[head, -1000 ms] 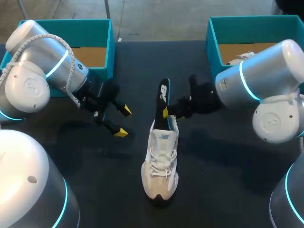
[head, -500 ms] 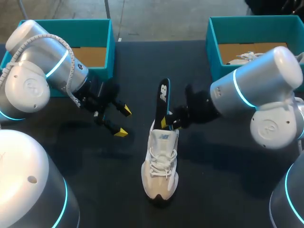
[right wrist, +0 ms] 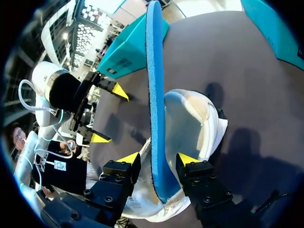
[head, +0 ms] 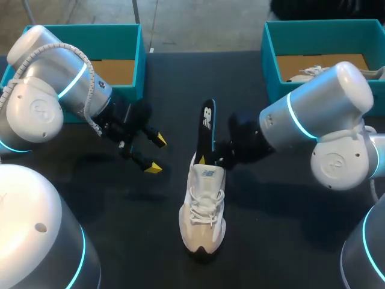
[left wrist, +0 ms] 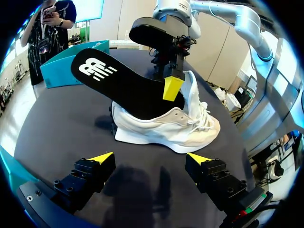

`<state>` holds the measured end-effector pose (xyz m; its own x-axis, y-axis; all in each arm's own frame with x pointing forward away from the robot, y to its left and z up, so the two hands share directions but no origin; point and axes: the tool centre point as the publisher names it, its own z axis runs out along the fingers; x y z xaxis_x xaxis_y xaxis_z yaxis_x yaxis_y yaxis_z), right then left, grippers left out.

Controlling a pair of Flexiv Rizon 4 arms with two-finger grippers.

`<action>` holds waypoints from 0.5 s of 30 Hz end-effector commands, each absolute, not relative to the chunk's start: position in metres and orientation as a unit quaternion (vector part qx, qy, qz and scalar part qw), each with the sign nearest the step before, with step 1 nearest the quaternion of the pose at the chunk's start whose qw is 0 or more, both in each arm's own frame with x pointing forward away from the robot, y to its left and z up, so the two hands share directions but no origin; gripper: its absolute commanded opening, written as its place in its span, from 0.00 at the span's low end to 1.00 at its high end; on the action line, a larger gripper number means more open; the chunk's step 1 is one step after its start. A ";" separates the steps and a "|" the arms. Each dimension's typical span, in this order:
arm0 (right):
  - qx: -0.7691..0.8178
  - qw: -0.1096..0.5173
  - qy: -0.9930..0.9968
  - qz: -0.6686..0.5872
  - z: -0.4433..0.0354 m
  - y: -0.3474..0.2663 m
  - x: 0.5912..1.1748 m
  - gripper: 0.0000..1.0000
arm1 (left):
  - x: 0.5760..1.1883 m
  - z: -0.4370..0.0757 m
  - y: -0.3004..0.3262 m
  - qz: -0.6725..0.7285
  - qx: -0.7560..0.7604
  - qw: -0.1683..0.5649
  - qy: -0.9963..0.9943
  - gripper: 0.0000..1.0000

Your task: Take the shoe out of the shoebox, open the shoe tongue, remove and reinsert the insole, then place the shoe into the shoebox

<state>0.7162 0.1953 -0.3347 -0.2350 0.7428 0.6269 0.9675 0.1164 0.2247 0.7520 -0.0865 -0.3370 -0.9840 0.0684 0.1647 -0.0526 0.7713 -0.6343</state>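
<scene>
A white shoe stands on the black table, toe toward me. Its insole, black on top and blue underneath, sticks up out of the heel opening. My right gripper straddles the insole just above the shoe's collar. In the right wrist view the blue insole runs between the fingers of my right gripper with a small gap on each side, so it is open. To the left of the shoe, my left gripper hangs wide open and empty.
A teal shoebox stands at the back left behind my left arm. A second teal box at the back right holds another white shoe. Bare black table lies on both sides of the shoe and in front of it.
My right arm has come in leftward and lower along the insole, and its fingers have narrowed around it. The insole, the shoe and the left arm have not moved.
</scene>
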 end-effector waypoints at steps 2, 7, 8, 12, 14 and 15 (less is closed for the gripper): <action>-0.592 0.184 -0.728 -0.291 -0.342 0.201 0.720 0.47 | 0.752 -0.337 -0.087 0.337 -0.004 0.089 -0.937 1.00; -0.591 0.186 -0.730 -0.286 -0.344 0.201 0.724 0.37 | 0.752 -0.337 -0.087 0.337 -0.004 0.089 -0.937 1.00; -0.590 0.186 -0.732 -0.285 -0.344 0.202 0.725 0.33 | 0.752 -0.337 -0.087 0.337 -0.004 0.089 -0.937 1.00; -0.585 0.186 -0.738 -0.281 -0.343 0.204 0.729 0.00 | 0.752 -0.337 -0.087 0.337 -0.004 0.089 -0.937 1.00; -0.582 0.188 -0.740 -0.279 -0.343 0.204 0.730 0.00 | 0.752 -0.337 -0.087 0.337 -0.004 0.089 -0.937 1.00; -0.582 0.189 -0.740 -0.278 -0.344 0.204 0.730 0.00 | 0.752 -0.337 -0.087 0.337 -0.004 0.089 -0.937 1.00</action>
